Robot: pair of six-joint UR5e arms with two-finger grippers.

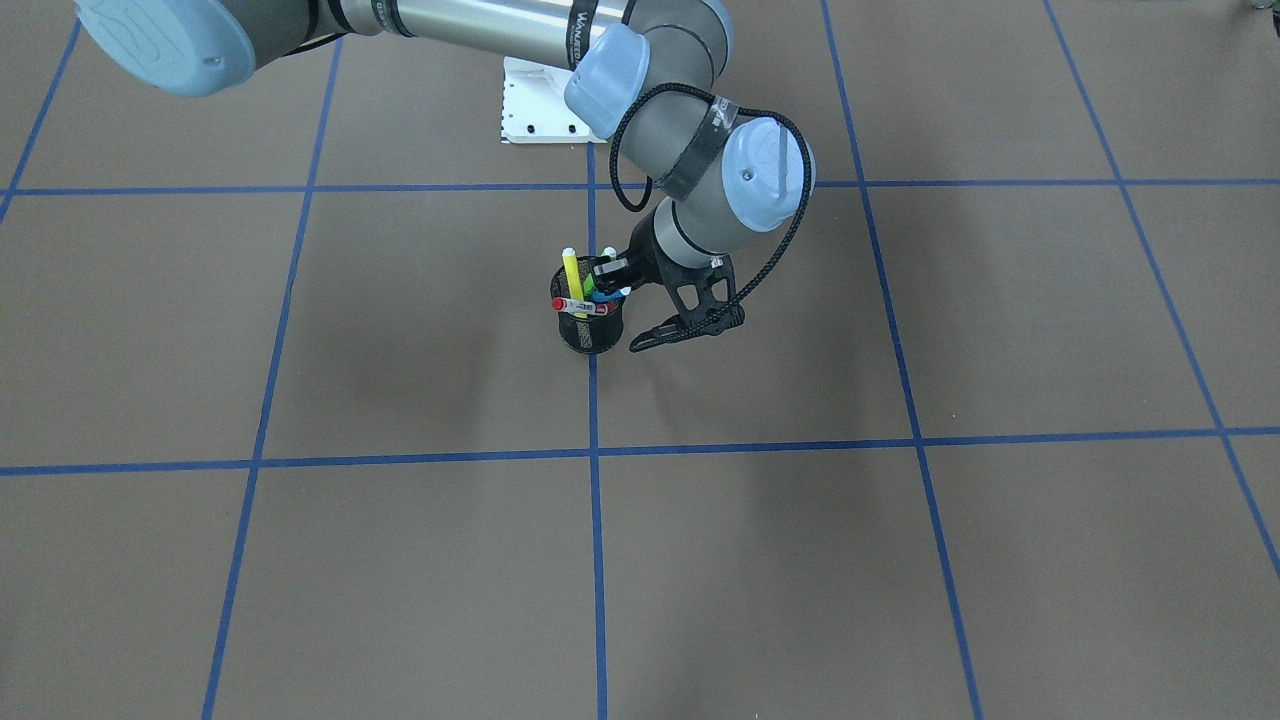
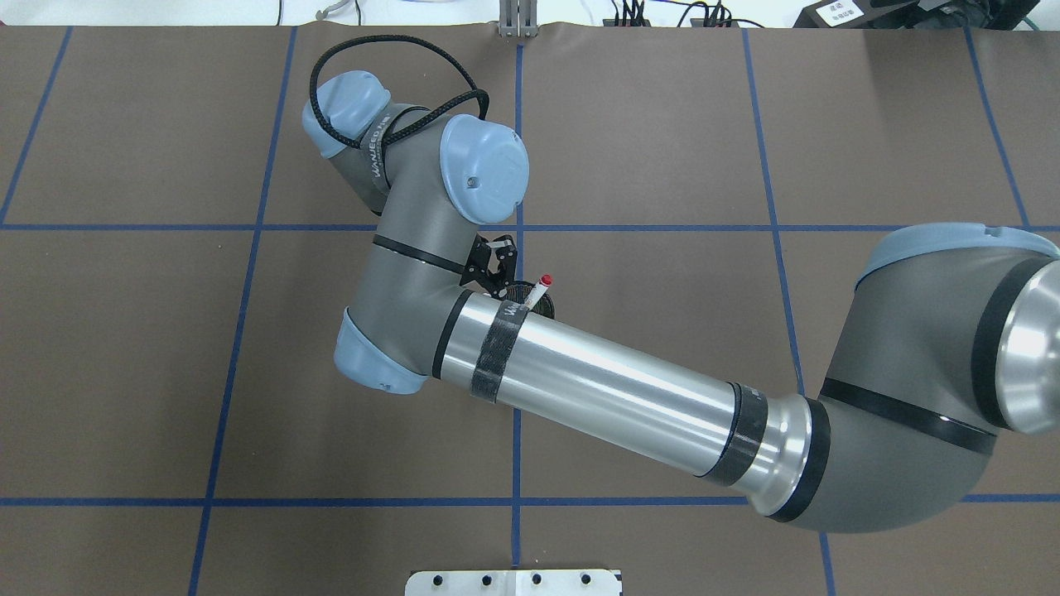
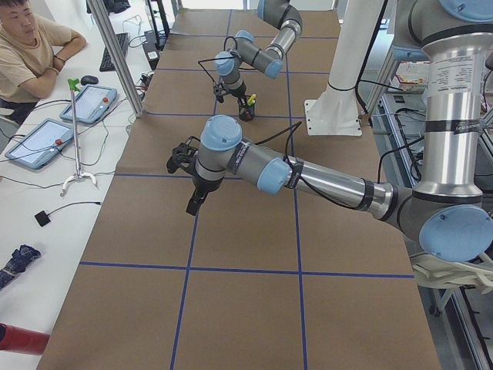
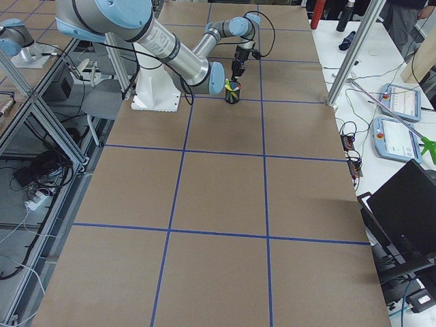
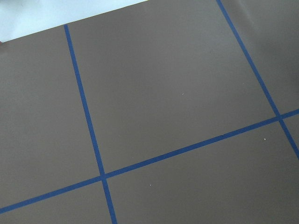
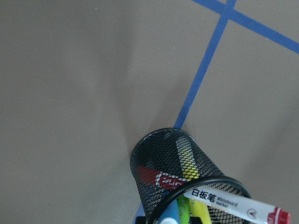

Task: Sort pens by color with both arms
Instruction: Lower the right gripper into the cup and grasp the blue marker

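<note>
right gripper first: fingers partly open, nothing between them, hanging just beside the black mesh cup with one finger up close to the pen tops. touching them or not, can't tell from these shots. mounted on the right arm, reaching in across the middle of the table.

left gripper: only visible in the left side view, fingers spread wide. hovering over bare table at the end of the left arm, well apart from the cup. nothing but brown surface and blue tape lines in its wrist view.

pen count: four, all in that one cup.
- one yellow pen, standing nearly upright
- one green pen, mostly hidden among the others
- one blue pen with a pale cap, on the gripper's side of the cup
- one red-capped marker, white barrel, leaning across the rim with the red end poking out past the edge

cup count: one, sitting right on a blue tape line near the middle of the table.

arm count: two, one gripper each. also one person seated at the white bench alongside the table, with two tablet-like panels lying there.
</note>
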